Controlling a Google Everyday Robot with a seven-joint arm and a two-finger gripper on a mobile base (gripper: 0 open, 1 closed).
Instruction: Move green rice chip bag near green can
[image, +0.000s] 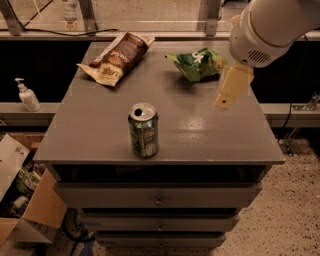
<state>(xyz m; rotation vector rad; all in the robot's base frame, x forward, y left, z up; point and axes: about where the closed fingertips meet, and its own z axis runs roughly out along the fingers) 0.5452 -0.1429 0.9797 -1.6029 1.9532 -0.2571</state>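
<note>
The green rice chip bag lies crumpled at the far right of the grey cabinet top. The green can stands upright near the front edge, left of centre, with its silver top opened. My gripper hangs from the white arm at the upper right, just right of the bag and a little nearer the front, above the cabinet top. It holds nothing.
A brown and cream snack bag lies at the far left of the top. A soap dispenser stands on a ledge to the left. Cardboard boxes sit on the floor at left. Drawers are below the top.
</note>
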